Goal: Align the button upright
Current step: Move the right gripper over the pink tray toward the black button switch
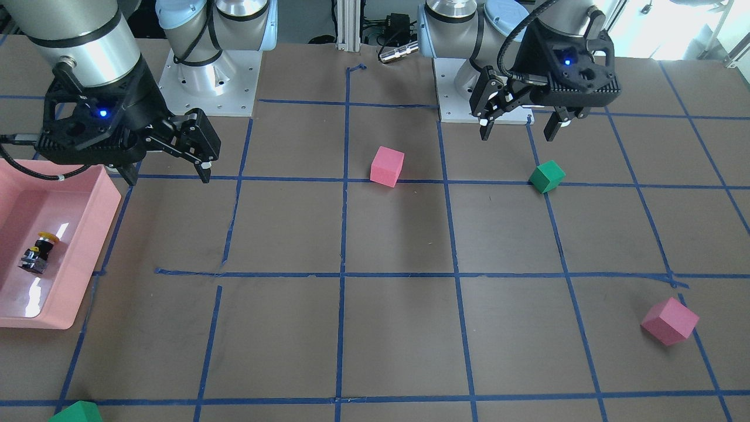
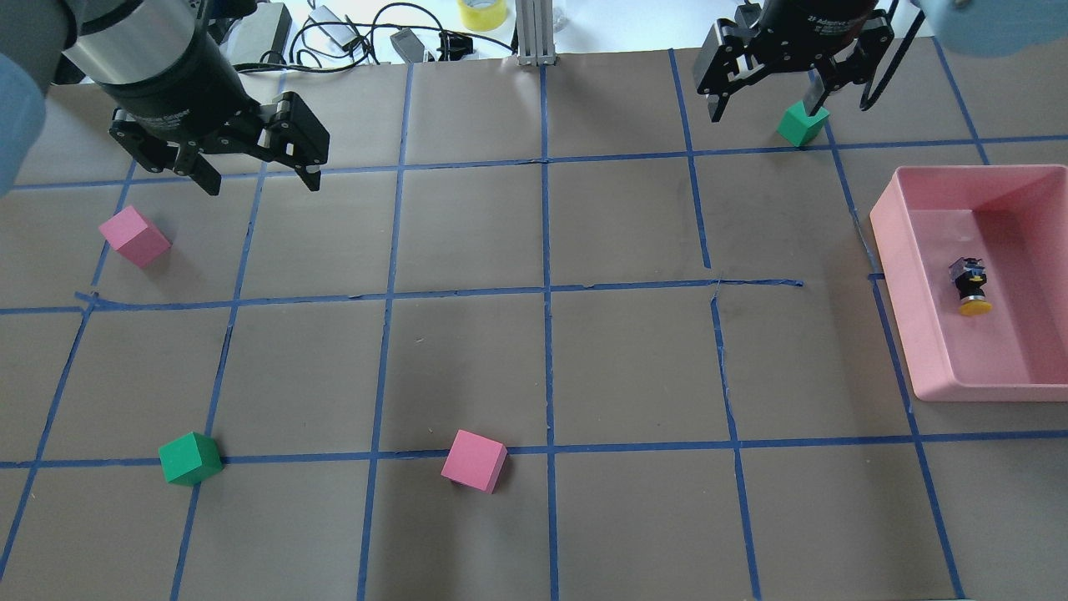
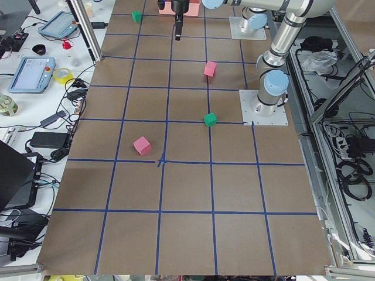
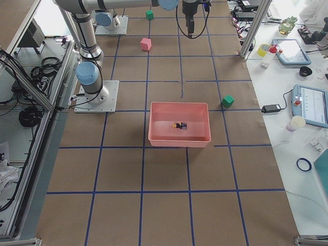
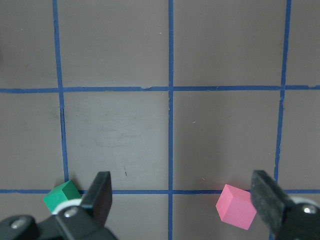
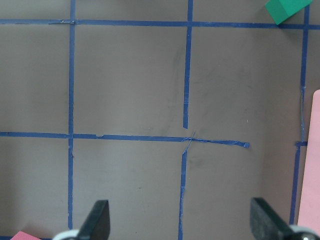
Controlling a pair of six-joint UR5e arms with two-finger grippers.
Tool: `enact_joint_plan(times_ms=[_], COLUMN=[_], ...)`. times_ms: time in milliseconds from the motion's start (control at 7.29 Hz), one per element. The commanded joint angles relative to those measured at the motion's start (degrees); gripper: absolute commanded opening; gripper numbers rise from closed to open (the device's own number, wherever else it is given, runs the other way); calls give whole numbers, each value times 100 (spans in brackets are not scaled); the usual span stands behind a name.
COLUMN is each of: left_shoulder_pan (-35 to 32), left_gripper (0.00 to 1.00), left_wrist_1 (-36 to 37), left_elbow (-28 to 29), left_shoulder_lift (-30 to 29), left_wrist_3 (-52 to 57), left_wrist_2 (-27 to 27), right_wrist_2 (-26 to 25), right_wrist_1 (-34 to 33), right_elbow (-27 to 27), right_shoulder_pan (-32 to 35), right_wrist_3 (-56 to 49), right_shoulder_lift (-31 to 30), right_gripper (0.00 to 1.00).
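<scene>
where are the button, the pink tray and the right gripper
button (image 2: 971, 288), overhead exterior view, on its black collar
pink tray (image 2: 909, 284), overhead exterior view, long wall toward table centre
right gripper (image 1: 167, 174), exterior front-facing view, midway between its fingertips

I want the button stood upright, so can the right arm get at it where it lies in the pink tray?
Probably yes. The button lies on its side, alone in the open pink tray, nothing over it. The right gripper is open and empty, off to the tray's side.

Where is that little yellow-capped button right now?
The button lies on its side inside the pink tray, at the overhead view's right edge, on the robot's right side. The nearest green cube sits outside the tray, toward that view's top.
</scene>
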Motion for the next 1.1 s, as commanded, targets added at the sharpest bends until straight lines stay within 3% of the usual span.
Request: enact_joint_plan(times_ms=[0,275,961], left_shoulder_pan=[14,5,14], left_gripper=[100,100,100], left_wrist_1=[-27,-53,-44], left_elbow=[-18,-9,-18], left_shoulder_lift=[0,0,0], left_wrist_3=[1,1,1], left_wrist_2=[2,28,-7], right_wrist_2=[-6,-15,-119], right_wrist_1=[2,-119,-138], right_elbow=[4,-5,30], right_shoulder_pan=[-5,-75,-979], right_wrist_3=[0,-53,-88], right_shoulder_lift=[1,44,360], right_gripper=[100,100,100])
